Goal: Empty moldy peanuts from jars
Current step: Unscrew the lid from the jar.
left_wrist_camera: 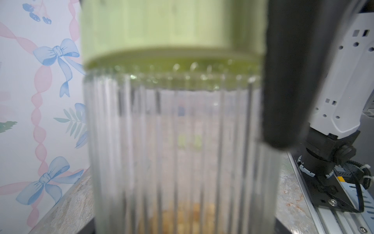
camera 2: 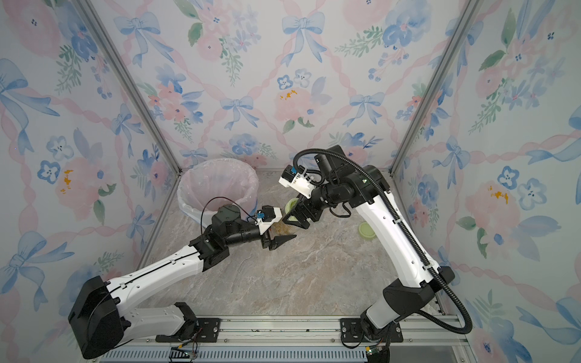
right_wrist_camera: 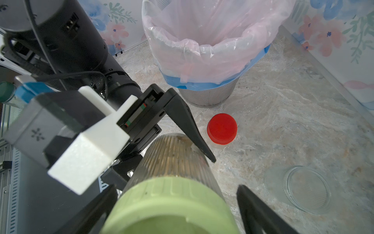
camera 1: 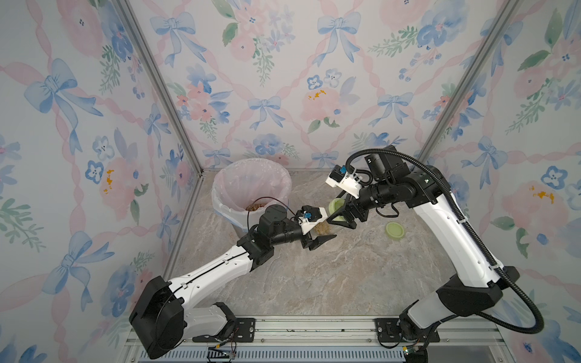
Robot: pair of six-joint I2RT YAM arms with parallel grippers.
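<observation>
Next to the bin [right_wrist_camera: 206,95], left gripper [camera 1: 320,235] is clamped on the ribbed jar [left_wrist_camera: 172,141], peanuts [left_wrist_camera: 188,214] sitting inside. Right gripper [right_wrist_camera: 178,188] has its jaws spread wide around the green lid [right_wrist_camera: 170,204].

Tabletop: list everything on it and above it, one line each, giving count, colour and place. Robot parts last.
bin: one, grey mesh with pink bag liner, back of the table
peanuts: loose tan mass in the bin, more inside the held jar
held jar: one, clear ribbed, upright between the hands
screw lid: one, pale green, on the held jar
other loose lid: one, red, lying near the bin
open jar: one, clear, lidless, looks empty, on the table
loose lid: one, pale green, flat on the table
left hand: black, shut on the held jar
right hand: black, open around the screw lid
</observation>
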